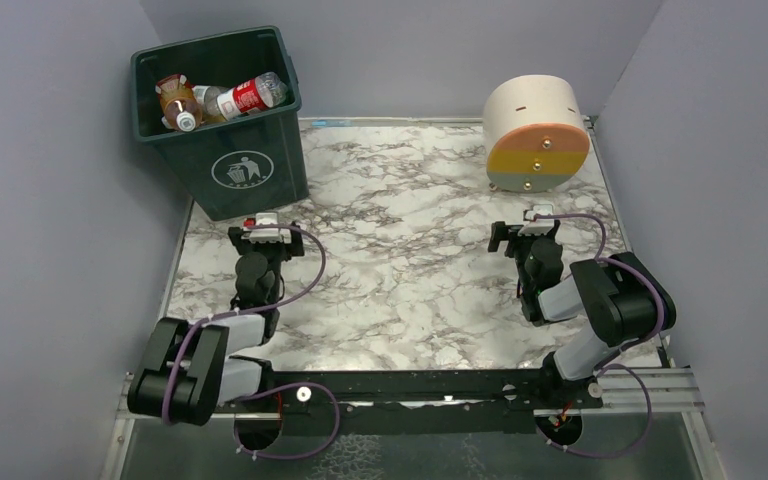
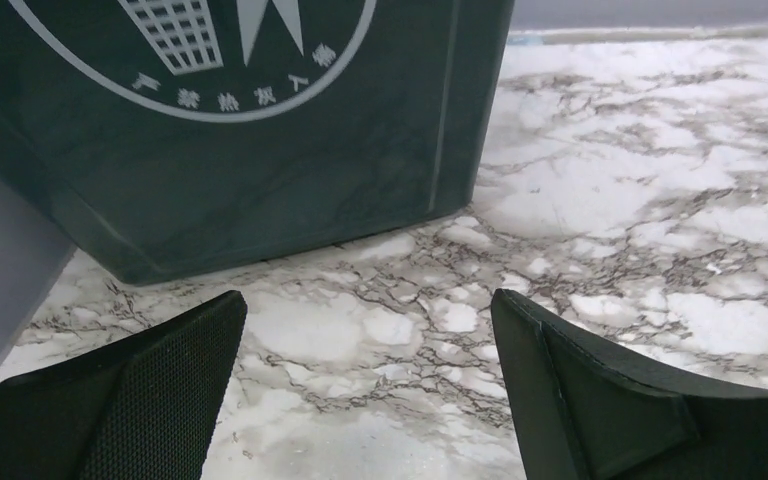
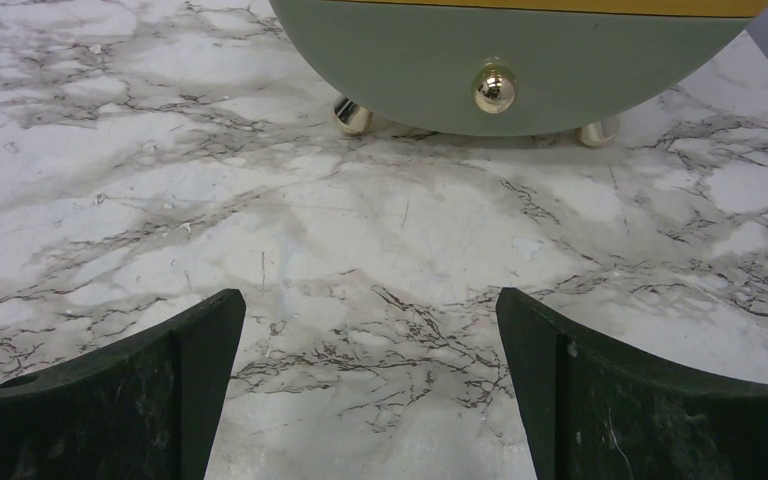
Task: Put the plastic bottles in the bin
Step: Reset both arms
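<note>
The left pincer stands wide open, its two black, finely textured fingers spread above the glossy marble-veined tabletop with nothing between them. Close ahead, filling the upper left of the left wrist view, rises the smooth dark green wall of the bin, printed with a white round symbol. From overhead the bin stands at the upper left, and the plastic bottles lie heaped inside it, clear with red labels, one amber. The right pincer gapes just as wide and is empty. Ahead of it a cream cylinder lies on its side, showing a flat face banded yellow, pink and grey, with a shiny brass knob and small round feet.
</note>
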Tool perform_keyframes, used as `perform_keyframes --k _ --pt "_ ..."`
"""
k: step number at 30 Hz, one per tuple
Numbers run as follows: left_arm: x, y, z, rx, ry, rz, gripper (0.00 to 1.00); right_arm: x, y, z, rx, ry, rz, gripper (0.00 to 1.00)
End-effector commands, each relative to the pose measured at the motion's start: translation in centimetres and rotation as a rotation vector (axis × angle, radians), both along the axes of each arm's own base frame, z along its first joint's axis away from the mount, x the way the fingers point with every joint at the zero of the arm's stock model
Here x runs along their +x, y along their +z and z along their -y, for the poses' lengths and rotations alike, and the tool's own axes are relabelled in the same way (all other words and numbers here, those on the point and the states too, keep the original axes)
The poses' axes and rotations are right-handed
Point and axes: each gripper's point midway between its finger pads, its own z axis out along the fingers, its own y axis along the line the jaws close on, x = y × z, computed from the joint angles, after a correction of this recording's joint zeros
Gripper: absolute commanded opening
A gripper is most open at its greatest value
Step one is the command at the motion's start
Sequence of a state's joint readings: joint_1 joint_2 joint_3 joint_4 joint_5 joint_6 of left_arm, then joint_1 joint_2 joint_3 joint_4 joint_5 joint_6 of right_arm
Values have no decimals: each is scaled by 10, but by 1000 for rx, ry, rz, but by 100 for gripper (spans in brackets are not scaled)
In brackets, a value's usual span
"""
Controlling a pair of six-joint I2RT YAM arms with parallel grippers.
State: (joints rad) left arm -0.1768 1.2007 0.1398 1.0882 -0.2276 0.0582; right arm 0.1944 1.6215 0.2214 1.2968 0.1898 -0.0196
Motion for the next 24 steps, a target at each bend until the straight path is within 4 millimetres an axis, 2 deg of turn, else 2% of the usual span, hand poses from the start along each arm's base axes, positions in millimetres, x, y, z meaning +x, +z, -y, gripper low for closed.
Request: perform_keyframes --k 1,2,4,7,9,11,13,15,24 --pt "4 -24 -4 15 18 -42 99 6 8 -2 4 10 30 100" --pt "5 -19 -4 24 14 -6 99 5 8 -2 3 10 28 99" --pt "9 -25 2 38 -19 -43 99 5 8 -2 3 10 30 99" --pt "10 -24 -1 65 -12 -19 99 5 8 -2 2 11 30 99" --pt "9 -24 -10 64 41 18 99 5 8 -1 2 10 30 100" --pt "16 -31 -8 69 18 12 99 5 9 -2 3 10 32 100" --pt "29 -47 6 110 -72 -56 99 5 9 -2 3 11 32 99" --pt "30 -51 0 92 -38 -77 99 6 9 -2 3 10 31 99" --pt "39 -56 -6 73 -15 -112 99 7 7 -2 4 10 21 99"
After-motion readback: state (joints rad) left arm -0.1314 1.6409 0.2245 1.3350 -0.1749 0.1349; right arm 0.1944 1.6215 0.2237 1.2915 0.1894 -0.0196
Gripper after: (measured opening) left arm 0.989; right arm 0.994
